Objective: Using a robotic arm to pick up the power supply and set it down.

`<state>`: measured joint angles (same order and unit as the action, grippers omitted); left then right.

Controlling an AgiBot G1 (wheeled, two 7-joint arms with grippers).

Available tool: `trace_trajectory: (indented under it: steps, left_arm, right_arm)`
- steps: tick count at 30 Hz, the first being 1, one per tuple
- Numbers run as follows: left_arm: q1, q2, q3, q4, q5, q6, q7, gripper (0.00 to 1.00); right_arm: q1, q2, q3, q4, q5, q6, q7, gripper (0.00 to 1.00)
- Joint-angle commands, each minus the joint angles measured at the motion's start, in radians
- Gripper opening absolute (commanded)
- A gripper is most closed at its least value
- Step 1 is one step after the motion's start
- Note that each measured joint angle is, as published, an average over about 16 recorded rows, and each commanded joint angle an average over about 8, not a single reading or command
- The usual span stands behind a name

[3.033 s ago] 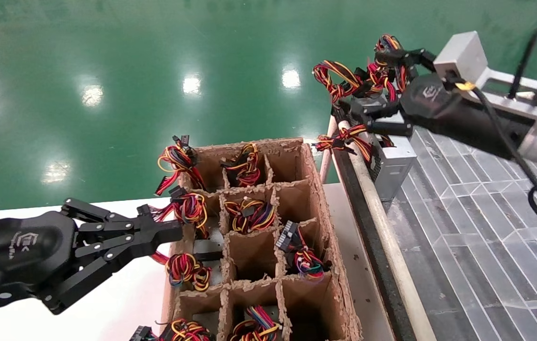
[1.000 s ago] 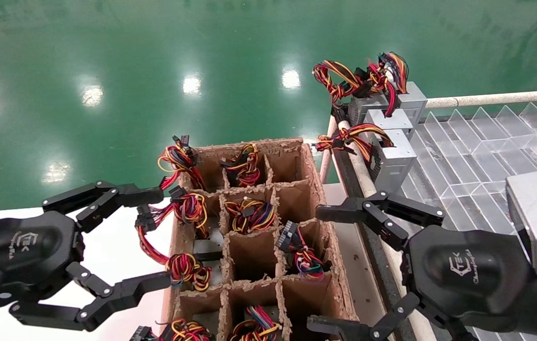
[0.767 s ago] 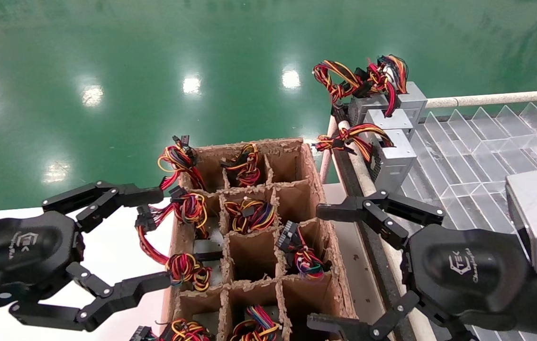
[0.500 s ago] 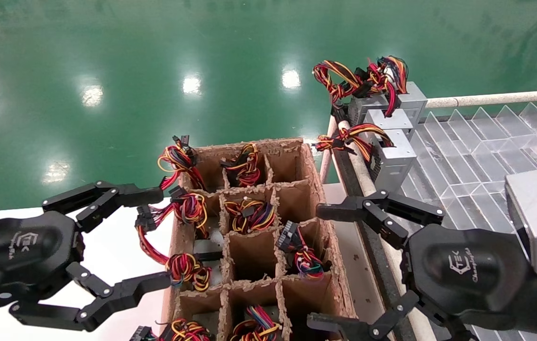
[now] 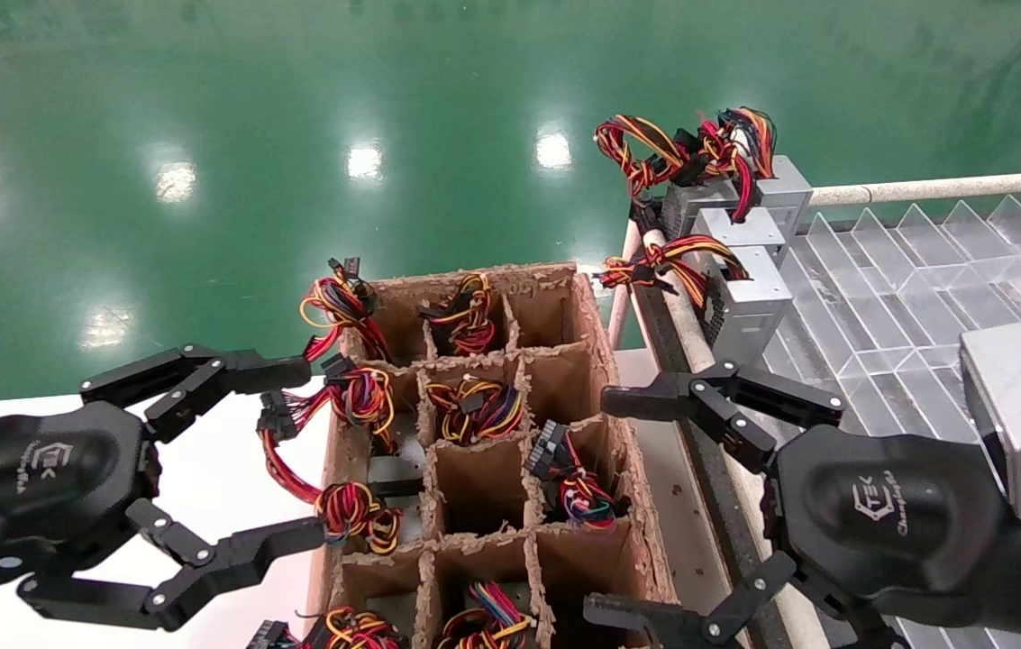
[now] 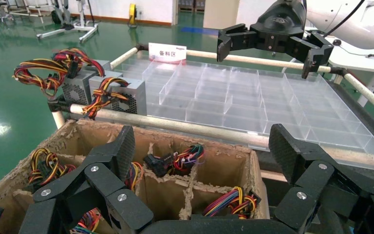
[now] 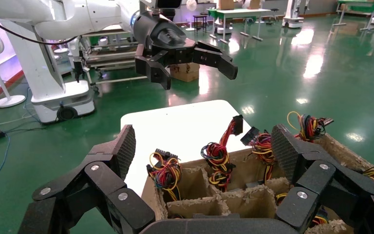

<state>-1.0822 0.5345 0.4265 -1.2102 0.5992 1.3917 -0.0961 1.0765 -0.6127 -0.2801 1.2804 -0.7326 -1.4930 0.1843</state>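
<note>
Far beyond the right gripper (image 5: 627, 505), the power supply (image 5: 749, 302) is set down.
Both grippers' jaws are spread; left gripper (image 5: 285, 455) by the box (image 5: 605, 361); "TEK" is read.

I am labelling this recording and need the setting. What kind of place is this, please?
Most likely a factory or workshop floor. The glossy green floor runs wide, a cardboard divider box holds wired power supplies, and a clear compartment tray carries a printed Chinese sign.

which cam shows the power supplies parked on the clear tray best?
Head view: the power supplies stand at the clear tray's far left corner, grey cases and wire bundles unobstructed. Left wrist view shows them too, smaller, beyond the cardboard box. Right wrist view doesn't show them.
</note>
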Motion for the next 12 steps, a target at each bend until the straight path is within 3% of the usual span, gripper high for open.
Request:
trace_trajectory:
  steps: [1,12]
  left_arm:
    - [0.0,0.0,0.0,0.0,0.0,0.0,0.0,1.0]
    - [0.0,0.0,0.0,0.0,0.0,0.0,0.0,1.0]
  right_arm:
    - [0.0,0.0,0.0,0.0,0.0,0.0,0.0,1.0]
    - [0.0,0.0,0.0,0.0,0.0,0.0,0.0,1.0]
